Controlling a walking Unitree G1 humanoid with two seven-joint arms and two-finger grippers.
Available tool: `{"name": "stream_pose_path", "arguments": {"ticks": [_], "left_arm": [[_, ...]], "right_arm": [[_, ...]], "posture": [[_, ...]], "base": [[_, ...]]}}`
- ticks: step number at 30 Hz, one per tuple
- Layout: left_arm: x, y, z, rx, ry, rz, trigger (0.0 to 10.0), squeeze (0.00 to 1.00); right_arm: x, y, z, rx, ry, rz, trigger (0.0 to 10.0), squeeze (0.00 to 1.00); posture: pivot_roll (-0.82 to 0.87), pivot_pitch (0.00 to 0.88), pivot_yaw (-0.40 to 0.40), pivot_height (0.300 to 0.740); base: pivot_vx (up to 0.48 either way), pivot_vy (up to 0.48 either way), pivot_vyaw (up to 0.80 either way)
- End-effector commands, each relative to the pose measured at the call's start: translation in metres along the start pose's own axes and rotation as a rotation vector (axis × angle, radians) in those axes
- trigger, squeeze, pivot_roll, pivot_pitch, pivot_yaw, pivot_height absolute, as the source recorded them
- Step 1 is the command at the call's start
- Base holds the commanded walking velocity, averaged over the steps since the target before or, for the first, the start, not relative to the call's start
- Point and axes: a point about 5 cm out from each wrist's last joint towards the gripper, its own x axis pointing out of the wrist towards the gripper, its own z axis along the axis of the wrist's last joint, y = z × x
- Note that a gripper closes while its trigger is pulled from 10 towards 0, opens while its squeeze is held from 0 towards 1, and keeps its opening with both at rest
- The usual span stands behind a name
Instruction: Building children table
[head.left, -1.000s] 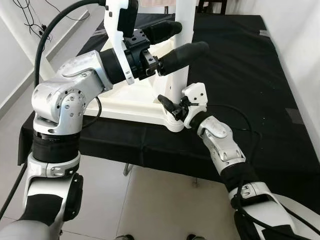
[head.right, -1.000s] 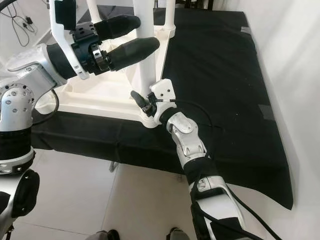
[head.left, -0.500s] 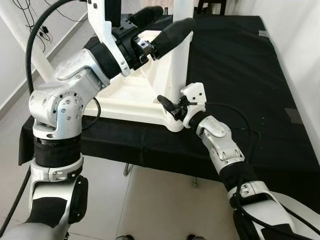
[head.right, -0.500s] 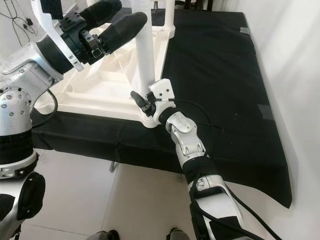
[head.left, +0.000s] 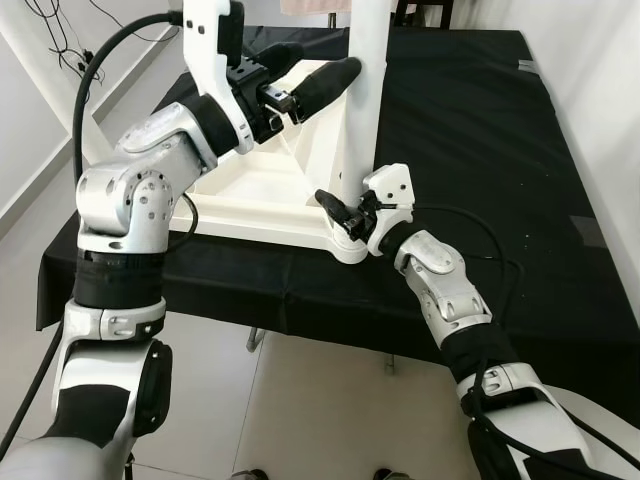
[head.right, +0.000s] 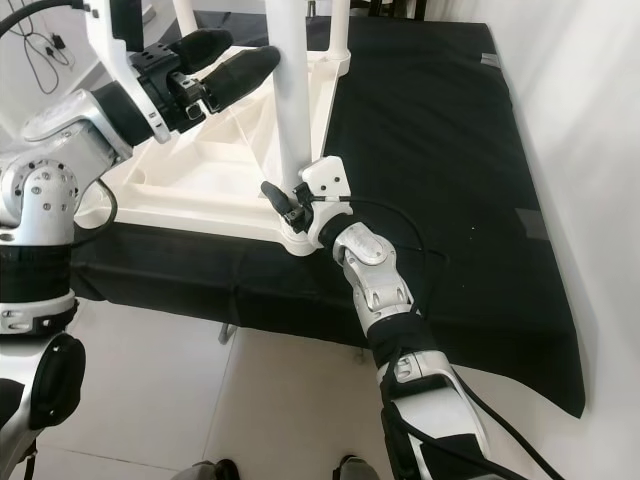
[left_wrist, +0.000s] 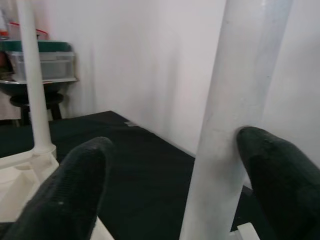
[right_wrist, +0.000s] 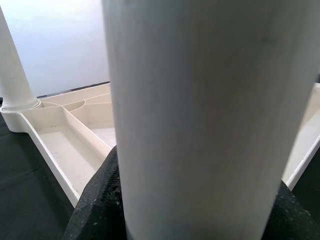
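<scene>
We see a black-covered bench (head.left: 480, 130) standing against a white wall (head.right: 590, 120), tiled floor (head.left: 290, 400) below. On it lies the white children's table top (head.left: 260, 195), upside down, underside ribs facing up. Its near corner leg (head.left: 365, 90) stands upright, long axis vertical. Our right gripper (head.left: 340, 213) clamps that leg's base; our left gripper (head.left: 310, 70), fingers spread, brackets the leg higher up, one finger touching it.

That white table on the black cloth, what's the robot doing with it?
The table lies upside down on the cloth. The right gripper is clamped on the near leg at its base. The left gripper is open higher up, one finger touching that leg.
</scene>
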Motion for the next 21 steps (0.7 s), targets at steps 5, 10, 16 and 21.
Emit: {"name": "stream_pose_path", "arguments": {"ticks": [5,10,16,21], "left_arm": [[0.011,-0.002,-0.007,-0.023,0.045,-0.058,0.0,0.0],[0.011,-0.004,-0.011,-0.027,0.059,-0.079,0.0,0.0],[0.008,-0.006,-0.016,-0.023,0.078,-0.093,0.0,0.0],[0.007,-0.005,-0.018,-0.008,0.091,-0.092,0.0,0.0]], "right_arm": [[-0.004,0.013,-0.024,0.028,0.104,0.049,10.0,0.0],[-0.004,0.014,-0.023,0.029,0.104,0.052,10.0,0.0],[-0.003,0.012,-0.022,0.027,0.103,0.052,10.0,0.0],[-0.002,0.009,-0.019,0.021,0.097,0.055,10.0,0.0]], "posture": [[0.0,0.186,0.042,0.74],[0.0,0.187,0.043,0.74],[0.0,0.189,0.04,0.74],[0.0,0.185,0.039,0.74]], "base": [[0.0,0.0,0.0],[0.0,0.0,0.0],[0.0,0.0,0.0],[0.0,0.0,0.0]]}}
